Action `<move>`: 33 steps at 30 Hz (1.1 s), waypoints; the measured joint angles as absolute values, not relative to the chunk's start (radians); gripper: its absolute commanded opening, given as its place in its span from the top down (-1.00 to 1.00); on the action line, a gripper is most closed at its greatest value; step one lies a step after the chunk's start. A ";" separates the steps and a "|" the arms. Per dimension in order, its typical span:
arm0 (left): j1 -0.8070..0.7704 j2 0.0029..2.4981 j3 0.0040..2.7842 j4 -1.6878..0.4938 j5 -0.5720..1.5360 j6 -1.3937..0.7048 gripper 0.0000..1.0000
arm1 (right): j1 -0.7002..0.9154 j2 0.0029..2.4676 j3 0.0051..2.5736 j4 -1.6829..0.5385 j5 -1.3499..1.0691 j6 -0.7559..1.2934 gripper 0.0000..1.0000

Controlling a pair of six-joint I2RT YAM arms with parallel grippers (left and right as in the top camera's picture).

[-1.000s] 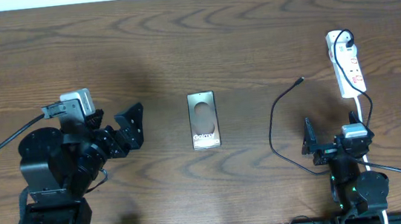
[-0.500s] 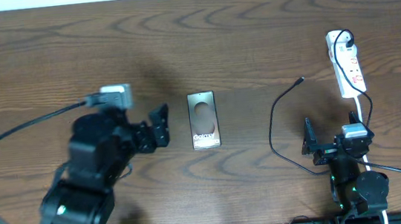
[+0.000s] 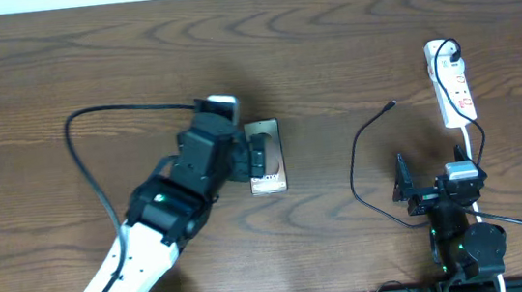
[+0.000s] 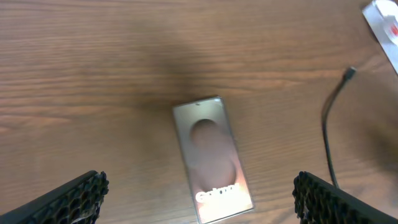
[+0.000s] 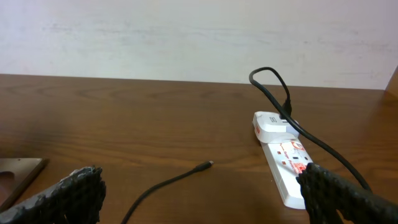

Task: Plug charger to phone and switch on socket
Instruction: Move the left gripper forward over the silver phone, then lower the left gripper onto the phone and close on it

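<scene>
Nothing done yet: shiny grey-gold flat phone (image 3: 273,167) is lying mid wooden tabletop (image 3: 87,67), thin black charger cable (image 3: 355,170) lying loose beside narrow white socket strip (image 3: 453,82), connector unplugged. L pincer (image 4: 202,199) is hovering wide open over phone; R pincer (image 5: 205,196) is gaping too.

Grey-gold phone (image 4: 213,160), white socket (image 5: 283,155) — red marks, black charger (image 3: 352,170)

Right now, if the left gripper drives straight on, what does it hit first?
Most likely the phone: the open left gripper points down at it, phone centred between the fingers in the wrist view. Height above it is unclear. The charger lies off to one side.
</scene>
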State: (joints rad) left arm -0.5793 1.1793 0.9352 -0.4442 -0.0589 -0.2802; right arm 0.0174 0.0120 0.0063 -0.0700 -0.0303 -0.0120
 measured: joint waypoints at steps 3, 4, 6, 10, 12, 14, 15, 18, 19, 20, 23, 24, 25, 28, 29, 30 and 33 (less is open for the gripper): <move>-0.613 1.229 0.935 -0.401 -0.058 -0.280 -0.94 | 0.017 0.012 0.006 -0.070 -0.030 -0.012 -0.99; -0.616 1.241 0.935 -0.399 -0.054 -0.280 -0.95 | 0.017 0.012 0.006 -0.070 -0.030 -0.012 -0.99; -0.617 1.264 0.935 -0.398 -0.039 -0.280 -0.94 | 0.017 0.012 0.006 -0.070 -0.030 -0.012 -0.98; -0.617 1.302 0.935 -0.386 0.002 -0.280 -0.95 | 0.017 0.012 0.006 -0.070 -0.030 -0.012 -0.99; -0.617 1.320 0.935 -0.379 0.017 -0.281 -0.94 | 0.017 0.012 0.006 -0.070 -0.030 -0.012 -0.98; -0.617 1.342 0.935 -0.371 0.025 -0.288 -0.94 | 0.017 0.012 0.007 -0.070 -0.030 -0.012 -0.99; -0.617 1.357 0.935 -0.363 0.027 -0.292 -0.95 | 0.017 0.012 0.006 -0.070 -0.030 -0.012 -0.99; -0.617 1.414 0.935 -0.340 0.029 -0.322 -0.95 | 0.017 0.012 0.006 -0.070 -0.030 -0.012 -0.99; -0.617 1.433 0.935 -0.331 0.028 -0.337 -0.95 | 0.017 0.012 0.006 -0.070 -0.030 -0.012 -0.98; -0.617 1.454 0.935 -0.322 0.027 -0.350 -0.94 | 0.017 0.012 0.006 -0.070 -0.030 -0.012 -0.99; -0.617 1.508 0.935 -0.300 0.018 -0.409 -0.95 | 0.017 0.012 0.006 -0.070 -0.030 -0.012 -0.99; -0.617 1.522 0.935 -0.293 0.016 -0.426 -0.95 | 0.017 0.012 0.006 -0.070 -0.030 -0.012 -0.99; -0.617 1.536 0.935 -0.284 0.015 -0.445 -0.96 | 0.017 0.012 0.006 -0.070 -0.030 -0.012 -0.99; -0.618 1.554 0.935 -0.274 0.015 -0.473 -0.95 | 0.017 0.012 0.006 -0.070 -0.030 -0.012 -0.98; -0.619 1.555 0.935 -0.272 0.014 -0.478 -0.96 | 0.017 0.012 0.006 -0.070 -0.030 -0.012 -0.98; -0.619 1.555 0.935 -0.270 0.012 -0.483 -0.95 | 0.017 0.012 0.006 -0.070 -0.030 -0.012 -0.99; -0.619 1.555 0.935 -0.265 0.012 -0.496 -0.95 | 0.017 0.012 0.006 -0.070 -0.030 -0.012 -0.99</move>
